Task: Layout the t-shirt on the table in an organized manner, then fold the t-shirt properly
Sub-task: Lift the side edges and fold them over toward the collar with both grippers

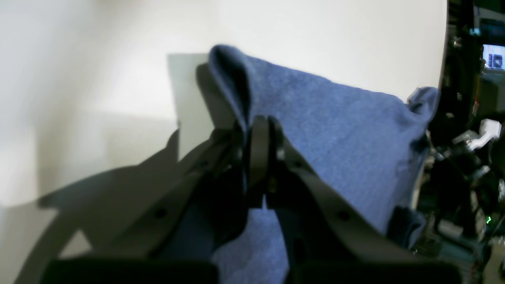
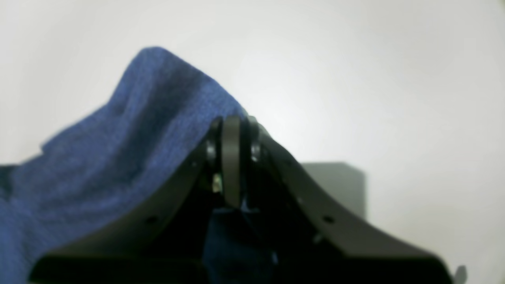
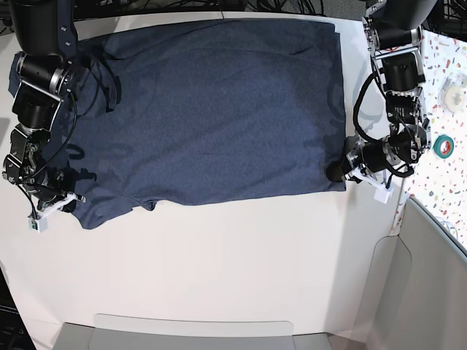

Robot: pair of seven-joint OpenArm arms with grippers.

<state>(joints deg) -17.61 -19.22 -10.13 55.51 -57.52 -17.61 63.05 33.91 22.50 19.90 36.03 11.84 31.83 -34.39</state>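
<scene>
The dark navy t-shirt (image 3: pixel 211 109) lies spread flat across the far half of the white table (image 3: pixel 233 262), plain side up. My left gripper (image 3: pixel 337 172) sits at the shirt's near right corner. In the left wrist view it (image 1: pixel 260 122) is shut on a raised fold of the blue cloth (image 1: pixel 335 126). My right gripper (image 3: pixel 71 198) is at the shirt's near left corner, by the sleeve. The right wrist view shows its jaws (image 2: pixel 232 120) shut on a lifted ridge of the fabric (image 2: pixel 118 157). No lettering shows.
A speckled white strip (image 3: pixel 452 65) runs along the right edge, with a green tape roll (image 3: pixel 443 146) and a white roll (image 3: pixel 456 93) on it. Grey panels stand at the front edge (image 3: pixel 190 332) and the front right (image 3: pixel 430 277). Cables lie behind the table.
</scene>
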